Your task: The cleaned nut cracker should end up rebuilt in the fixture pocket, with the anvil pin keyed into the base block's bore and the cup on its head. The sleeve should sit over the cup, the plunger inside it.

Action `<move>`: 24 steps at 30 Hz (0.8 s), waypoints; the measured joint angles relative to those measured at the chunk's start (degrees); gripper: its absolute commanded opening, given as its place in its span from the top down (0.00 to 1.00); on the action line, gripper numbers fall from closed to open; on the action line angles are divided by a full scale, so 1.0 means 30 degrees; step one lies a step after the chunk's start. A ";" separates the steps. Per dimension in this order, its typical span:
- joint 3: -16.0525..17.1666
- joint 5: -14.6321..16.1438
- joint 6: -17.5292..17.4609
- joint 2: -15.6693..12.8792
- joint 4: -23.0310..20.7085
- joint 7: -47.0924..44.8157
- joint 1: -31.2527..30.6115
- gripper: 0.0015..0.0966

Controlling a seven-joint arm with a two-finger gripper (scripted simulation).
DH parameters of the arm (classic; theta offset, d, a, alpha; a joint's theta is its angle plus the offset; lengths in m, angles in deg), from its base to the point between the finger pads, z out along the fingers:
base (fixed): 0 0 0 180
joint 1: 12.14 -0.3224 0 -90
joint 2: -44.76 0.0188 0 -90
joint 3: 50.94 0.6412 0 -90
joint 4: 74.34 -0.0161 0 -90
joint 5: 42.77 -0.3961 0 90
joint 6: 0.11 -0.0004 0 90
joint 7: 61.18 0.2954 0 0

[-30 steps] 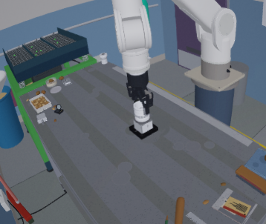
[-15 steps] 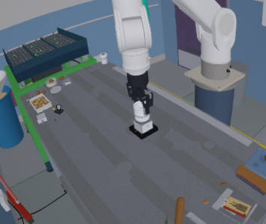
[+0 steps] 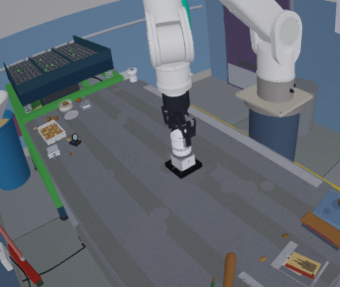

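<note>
In the middle of the table the dark fixture (image 3: 183, 167) holds the light base block (image 3: 184, 161). A white sleeve (image 3: 178, 143) stands upright on the block. The anvil pin and cup are hidden under it. My gripper (image 3: 180, 134) comes straight down over the stack and its fingers are closed around the plunger. I cannot see all of the plunger from here.
My own blue pedestal (image 3: 273, 127) stands right of the fixture, behind the table. A dark tray rack (image 3: 57, 64) on a green frame sits far left. Small parts and a nut box (image 3: 51, 131) lie near it. A blue bucket (image 3: 0, 147) stands off the left edge.
</note>
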 measured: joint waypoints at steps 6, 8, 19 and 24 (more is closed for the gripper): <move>0.0001 0.0000 0.0000 0.0001 -0.0001 0.0000 0.0000 0.20; 0.0001 0.0000 0.0000 0.0001 -0.0001 0.0000 0.0000 0.20; 0.0010 -0.0012 0.0012 0.0007 -0.0002 -0.0010 0.0006 0.20; 0.0165 -0.0194 0.0195 0.0132 -0.0041 -0.0167 0.0094 0.20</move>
